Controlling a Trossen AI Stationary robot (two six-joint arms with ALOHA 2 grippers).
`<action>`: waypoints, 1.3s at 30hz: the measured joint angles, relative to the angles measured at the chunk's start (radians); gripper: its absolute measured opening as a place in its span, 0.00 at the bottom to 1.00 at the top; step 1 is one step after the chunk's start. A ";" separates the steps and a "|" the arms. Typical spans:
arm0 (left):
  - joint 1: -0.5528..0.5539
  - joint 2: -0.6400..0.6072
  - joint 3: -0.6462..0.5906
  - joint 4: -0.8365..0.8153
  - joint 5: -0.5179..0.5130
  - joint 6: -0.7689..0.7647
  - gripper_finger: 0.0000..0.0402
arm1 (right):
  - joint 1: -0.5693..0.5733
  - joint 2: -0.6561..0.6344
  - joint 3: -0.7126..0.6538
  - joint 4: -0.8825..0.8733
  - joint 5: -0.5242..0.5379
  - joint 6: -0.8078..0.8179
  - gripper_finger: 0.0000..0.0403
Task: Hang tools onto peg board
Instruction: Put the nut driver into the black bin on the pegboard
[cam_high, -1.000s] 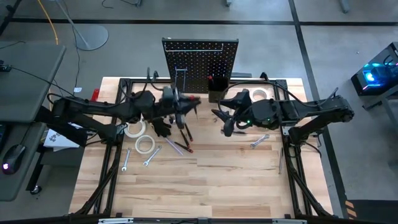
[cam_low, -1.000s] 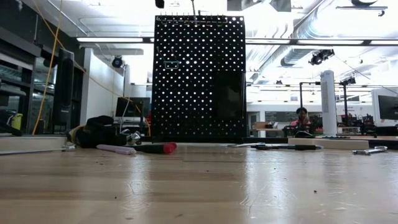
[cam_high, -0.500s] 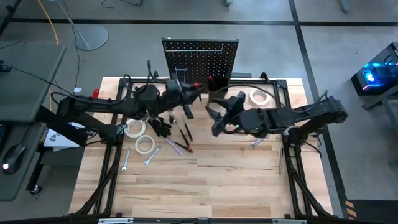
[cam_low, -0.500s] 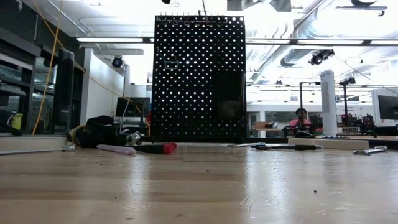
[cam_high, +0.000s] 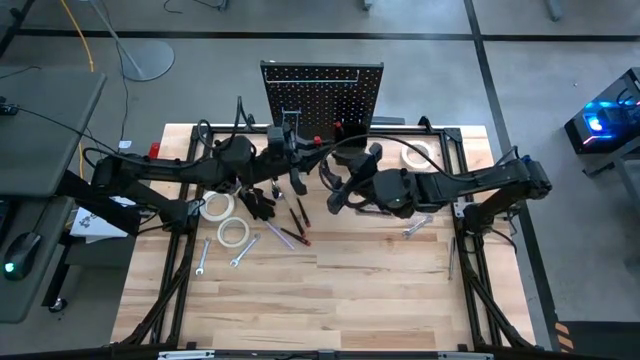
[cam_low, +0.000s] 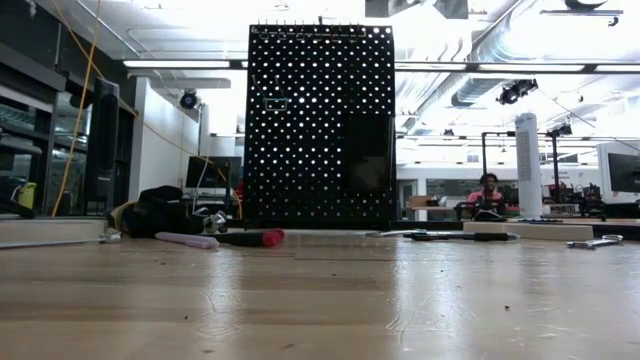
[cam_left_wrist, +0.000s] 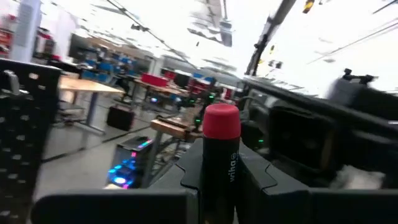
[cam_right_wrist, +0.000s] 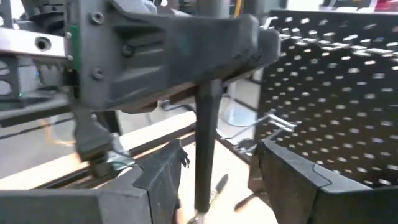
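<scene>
Left gripper hangs in front of the peg board, its fingers clamped on a black-handled screwdriver with a red cap; seen from the right wrist, the tool's dark shaft points down toward the worktop. Right gripper sits just beside it, between the left gripper and the right arm's body, its jaws partly open and holding nothing; its wrist camera looks past both fingers at the left gripper's housing and the board's metal hooks.

Below the left arm, more tools lie loose on the worktop: black work gloves, several slim screwdrivers, two white tape rolls near the left edge, and two silver wrenches a little nearer the front. Another tape roll rests by the right rear corner, and one more wrench lies under the right arm.

From table height, the peg board stands upright at the far edge of the worktop, with a red-capped tool lying at its foot. A person is visible in the room well behind.
</scene>
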 joint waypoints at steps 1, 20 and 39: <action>0.000 0.000 0.000 0.002 0.018 -0.005 0.09 | -0.005 0.000 0.000 0.008 -0.021 0.000 0.50; 0.002 0.000 0.000 -0.011 0.090 0.041 0.10 | -0.008 -0.003 0.000 0.043 -0.112 0.048 0.04; 0.067 -0.149 -0.204 -0.371 0.170 -0.118 0.38 | -0.023 -0.169 -0.101 -0.332 0.173 0.264 0.03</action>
